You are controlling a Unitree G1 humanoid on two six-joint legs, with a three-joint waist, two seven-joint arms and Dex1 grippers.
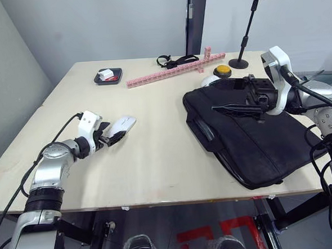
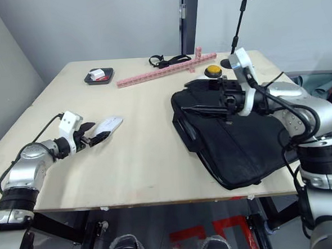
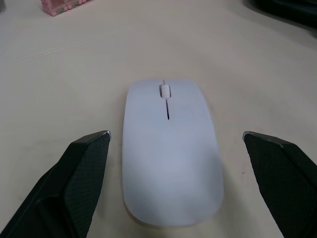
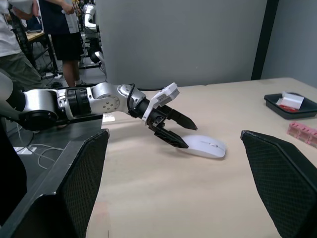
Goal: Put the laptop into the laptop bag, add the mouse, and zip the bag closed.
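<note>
The white mouse [image 1: 121,125] lies flat on the table's left half. My left gripper [image 1: 113,134] is open, with a finger on each side of the mouse [image 3: 171,148] and a gap to both. The black laptop bag [image 1: 251,139] lies flat on the right half. Well above the bag my right gripper [image 1: 257,100] is open, its fingers [image 4: 285,183] spread wide. From that wrist I look across the table at the mouse [image 4: 205,147]. The laptop is hidden.
At the back stand a black tray [image 1: 108,76] with small items, a row of pink blocks [image 1: 174,70], a black strap [image 1: 176,60], a yellow button [image 1: 223,70] and a camera stand [image 1: 245,40]. People [image 4: 20,44] stand beyond the table's left side.
</note>
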